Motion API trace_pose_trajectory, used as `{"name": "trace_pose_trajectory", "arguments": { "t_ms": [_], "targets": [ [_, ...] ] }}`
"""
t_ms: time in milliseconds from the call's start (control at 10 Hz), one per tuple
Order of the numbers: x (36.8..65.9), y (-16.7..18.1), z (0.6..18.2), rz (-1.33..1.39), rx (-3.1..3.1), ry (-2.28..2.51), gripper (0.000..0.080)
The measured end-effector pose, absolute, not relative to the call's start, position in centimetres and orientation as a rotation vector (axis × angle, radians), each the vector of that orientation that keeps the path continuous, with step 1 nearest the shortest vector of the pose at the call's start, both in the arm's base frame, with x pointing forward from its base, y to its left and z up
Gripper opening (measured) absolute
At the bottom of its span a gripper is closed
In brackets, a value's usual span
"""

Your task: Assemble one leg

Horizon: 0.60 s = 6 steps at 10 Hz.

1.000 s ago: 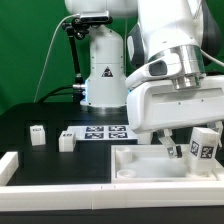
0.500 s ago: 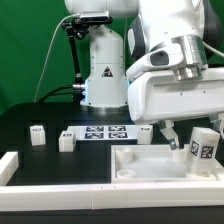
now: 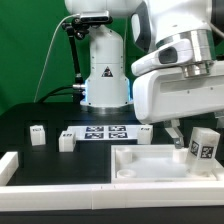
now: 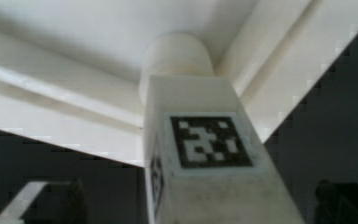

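The leg (image 3: 203, 145), a small white block with a black-and-white tag, stands slightly tilted at the near right corner of the white panel (image 3: 150, 165). My gripper (image 3: 184, 136) hovers just above and beside it. In the wrist view the leg (image 4: 202, 130) fills the middle, its far end at the panel's corner (image 4: 87, 60). The gripper (image 4: 194, 208) straddles the leg with its dark fingers (image 4: 30, 202) apart from both sides. The jaws are open and do not touch the leg.
Three other small white legs lie on the black table (image 3: 37, 134), (image 3: 67, 140), (image 3: 143, 132). The marker board (image 3: 100, 132) lies behind the panel. A white L-shaped rail (image 3: 40, 185) runs along the front edge. The robot base (image 3: 100, 75) stands at the back.
My gripper has risen and shifted toward the exterior view's right. The leg has stayed in place at the panel's corner.
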<state>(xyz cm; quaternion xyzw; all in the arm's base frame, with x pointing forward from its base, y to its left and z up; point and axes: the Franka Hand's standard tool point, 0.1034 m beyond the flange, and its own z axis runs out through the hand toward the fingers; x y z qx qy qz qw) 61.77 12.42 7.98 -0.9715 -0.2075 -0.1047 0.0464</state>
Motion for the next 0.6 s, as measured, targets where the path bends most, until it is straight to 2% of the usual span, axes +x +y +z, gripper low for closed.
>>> {"name": "trace_pose_trajectory", "arguments": {
  "t_ms": [200, 400, 600],
  "targets": [
    [60.87, 12.67, 7.91, 0.021, -2.964, -0.651, 0.0649],
    [61.25, 12.89, 8.12, 0.196, -2.942, -0.660, 0.0649],
    [61.80, 12.74, 7.96, 0.147, -2.945, -0.661, 0.0649]
  ]
}}
